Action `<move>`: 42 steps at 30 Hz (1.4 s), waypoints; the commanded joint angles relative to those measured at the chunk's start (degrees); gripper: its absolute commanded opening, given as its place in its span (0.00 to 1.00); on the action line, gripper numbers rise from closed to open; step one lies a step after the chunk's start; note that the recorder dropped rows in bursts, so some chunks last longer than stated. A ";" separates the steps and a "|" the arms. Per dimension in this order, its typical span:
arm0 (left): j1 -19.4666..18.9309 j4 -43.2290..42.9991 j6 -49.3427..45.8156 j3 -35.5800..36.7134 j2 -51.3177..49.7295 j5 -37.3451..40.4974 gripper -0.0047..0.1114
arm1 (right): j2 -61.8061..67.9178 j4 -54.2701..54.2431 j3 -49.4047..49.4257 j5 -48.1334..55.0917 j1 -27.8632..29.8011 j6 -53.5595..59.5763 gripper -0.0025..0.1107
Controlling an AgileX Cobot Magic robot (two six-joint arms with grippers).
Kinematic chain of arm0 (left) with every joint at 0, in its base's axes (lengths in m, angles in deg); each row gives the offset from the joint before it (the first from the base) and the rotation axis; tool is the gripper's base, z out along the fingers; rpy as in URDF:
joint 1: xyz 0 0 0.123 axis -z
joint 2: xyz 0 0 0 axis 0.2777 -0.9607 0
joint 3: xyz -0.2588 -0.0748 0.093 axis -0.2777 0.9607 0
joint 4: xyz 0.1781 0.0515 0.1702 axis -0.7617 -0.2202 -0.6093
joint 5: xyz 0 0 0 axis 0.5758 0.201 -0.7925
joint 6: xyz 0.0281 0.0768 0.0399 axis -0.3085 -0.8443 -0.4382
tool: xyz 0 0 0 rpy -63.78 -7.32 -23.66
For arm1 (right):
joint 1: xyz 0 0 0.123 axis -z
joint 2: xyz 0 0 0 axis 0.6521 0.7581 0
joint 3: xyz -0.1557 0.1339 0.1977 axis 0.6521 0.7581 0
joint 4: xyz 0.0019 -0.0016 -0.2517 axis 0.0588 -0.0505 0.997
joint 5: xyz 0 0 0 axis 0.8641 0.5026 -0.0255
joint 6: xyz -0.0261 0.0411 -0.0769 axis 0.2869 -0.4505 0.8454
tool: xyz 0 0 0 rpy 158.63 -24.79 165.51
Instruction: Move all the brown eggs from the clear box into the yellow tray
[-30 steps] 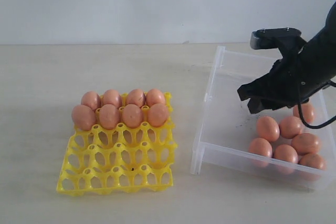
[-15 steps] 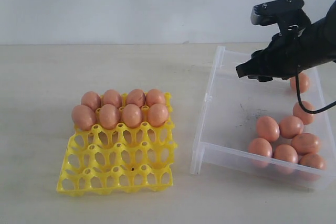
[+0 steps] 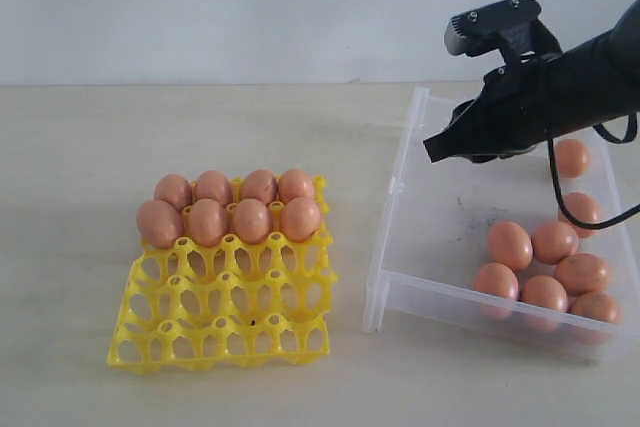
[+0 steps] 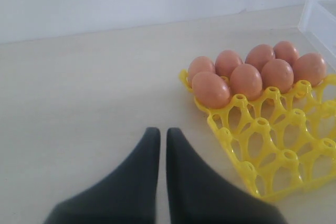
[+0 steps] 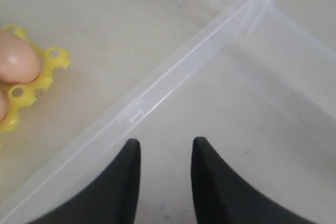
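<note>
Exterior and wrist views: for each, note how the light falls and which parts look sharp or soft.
Exterior view: even, soft light, only faint shadow beside the yellow tray; the clear box shows pale glints along its walls. Left wrist view: brown eggs fairly sharp, the near left tool soft-edged. Right wrist view: hazy overall, right tool blurred.

The yellow tray (image 3: 220, 317) is glossy moulded plastic, and the brown eggs (image 3: 252, 220) have smooth shells with a soft, low sheen. At 3 o'clock from the tray, the clear box (image 3: 398, 182) is smooth transparent plastic, slightly cloudy, with faint dark scuffs on its floor. The tabletop (image 3: 90, 167) is pale, matt and even, while the left claw (image 4: 159, 142) and the right claw (image 5: 165, 150) have smooth, matt black fingers that look like plastic.
</note>
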 commanded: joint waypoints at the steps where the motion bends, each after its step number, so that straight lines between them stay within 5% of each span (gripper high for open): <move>1: 0.31 -0.09 0.44 0.15 0.15 -0.19 0.08 | -0.15 4.05 -0.26 7.52 0.93 -6.86 0.20; 6: 0.31 -0.09 0.44 0.15 0.15 -0.19 0.08 | -0.15 8.92 -0.26 13.14 3.18 -15.81 0.20; 12: 0.31 -0.09 0.44 0.15 0.15 -0.19 0.08 | -0.15 33.91 -0.26 14.69 3.17 -43.57 0.20; 15: 0.31 -0.09 0.44 0.15 0.15 -0.19 0.08 | -0.15 36.14 -0.26 12.99 3.17 -48.12 0.20; 24: 0.31 -0.09 0.44 0.15 0.15 -0.19 0.08 | -0.25 33.10 -0.26 13.75 1.29 -45.73 0.20; 29: 0.31 -0.09 0.44 0.15 0.15 -0.19 0.08 | -0.12 20.38 -0.26 17.89 2.37 -28.13 0.21; 35: 0.31 -0.09 0.44 0.15 0.15 -0.19 0.08 | 1.19 5.21 -0.26 23.34 4.86 -20.18 0.45; 40: 0.31 -0.09 0.44 0.15 0.15 -0.19 0.08 | 1.97 4.91 -0.26 24.12 6.24 -19.01 0.45; 42: 0.31 -0.09 0.44 0.15 0.15 -0.19 0.08 | 1.83 13.13 -0.26 21.18 5.60 -18.65 0.44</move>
